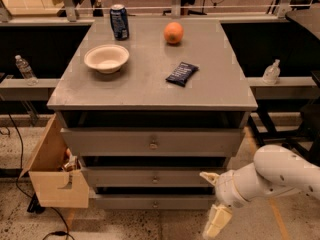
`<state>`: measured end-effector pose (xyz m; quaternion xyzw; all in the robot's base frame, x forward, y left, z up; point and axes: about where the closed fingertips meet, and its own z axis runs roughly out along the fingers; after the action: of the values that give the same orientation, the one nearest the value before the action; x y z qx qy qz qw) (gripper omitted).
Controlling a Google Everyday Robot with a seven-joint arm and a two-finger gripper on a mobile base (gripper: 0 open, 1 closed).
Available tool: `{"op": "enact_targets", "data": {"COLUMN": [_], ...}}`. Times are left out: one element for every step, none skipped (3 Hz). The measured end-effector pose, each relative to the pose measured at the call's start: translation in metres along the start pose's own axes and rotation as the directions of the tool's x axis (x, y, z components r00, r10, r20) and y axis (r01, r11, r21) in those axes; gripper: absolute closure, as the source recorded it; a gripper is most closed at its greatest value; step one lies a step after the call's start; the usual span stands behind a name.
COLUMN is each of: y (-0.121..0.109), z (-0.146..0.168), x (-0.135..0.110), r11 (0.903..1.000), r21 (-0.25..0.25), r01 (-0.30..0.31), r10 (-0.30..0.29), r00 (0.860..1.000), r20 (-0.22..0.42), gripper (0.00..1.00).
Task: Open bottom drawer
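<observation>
cream gripper (214, 200) low right; grey bottom drawer (131, 202); blue can (119, 21)
</observation>
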<state>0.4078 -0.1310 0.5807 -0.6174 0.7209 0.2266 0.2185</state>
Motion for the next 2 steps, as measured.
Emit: {"op": "enact_targets", "data": {"y": [-0.006,-0.021], "z": [0.023,0.065], "x": [0.020,0.031], "r11": [0.9972,0.9914], "r21": [0.075,0.129], "r01": [-0.004,-0.022], "r10": [-0.004,-0.004], "r00": [0.995,0.980], "r20": [0.104,0.198], "gripper": [0.00,0.00]}}
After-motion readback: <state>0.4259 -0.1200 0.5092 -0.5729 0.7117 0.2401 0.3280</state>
